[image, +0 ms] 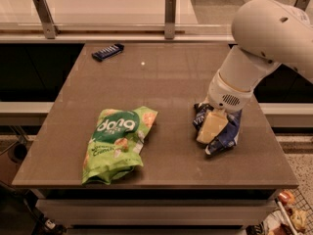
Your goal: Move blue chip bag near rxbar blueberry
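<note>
Blue chip bag point(227, 133), dark navy wrinkled foil, centre right on brown desk point(166, 82), pinched in pale end effector point(211, 126). Probably grasp stage; next: lift, carry toward flat dark-blue rxbar blueberry point(107, 52), upper left.

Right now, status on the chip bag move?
Gripper down on blue chip bag, right side of table. Rxbar blueberry at far-left corner, well apart from bag. Green snack bag front-left, off the direct path.
</note>
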{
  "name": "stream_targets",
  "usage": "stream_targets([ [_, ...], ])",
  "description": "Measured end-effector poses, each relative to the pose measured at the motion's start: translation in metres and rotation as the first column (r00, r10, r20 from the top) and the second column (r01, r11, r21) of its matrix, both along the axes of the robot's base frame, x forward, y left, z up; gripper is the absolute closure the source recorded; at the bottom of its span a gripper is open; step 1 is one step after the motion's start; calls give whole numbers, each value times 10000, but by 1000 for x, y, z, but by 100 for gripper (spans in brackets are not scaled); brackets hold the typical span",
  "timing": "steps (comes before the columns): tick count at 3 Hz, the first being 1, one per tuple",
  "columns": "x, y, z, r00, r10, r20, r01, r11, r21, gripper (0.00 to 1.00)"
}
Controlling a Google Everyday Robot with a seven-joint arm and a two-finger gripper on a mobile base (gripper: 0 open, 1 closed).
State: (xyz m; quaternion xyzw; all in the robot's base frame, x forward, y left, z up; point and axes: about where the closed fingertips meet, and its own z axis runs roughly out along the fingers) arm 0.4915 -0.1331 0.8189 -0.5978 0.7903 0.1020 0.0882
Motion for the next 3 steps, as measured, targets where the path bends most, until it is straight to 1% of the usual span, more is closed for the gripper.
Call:
stream_targets([
  [1, 1, -3, 14, 9995, -1, 302, 5, 9999, -114, 100],
  [2, 13, -9, 51, 9948, 227, 990, -174, 9984, -540, 100],
  [3, 32, -8, 91, 9818, 544, 1818, -416, 9964, -738, 100],
])
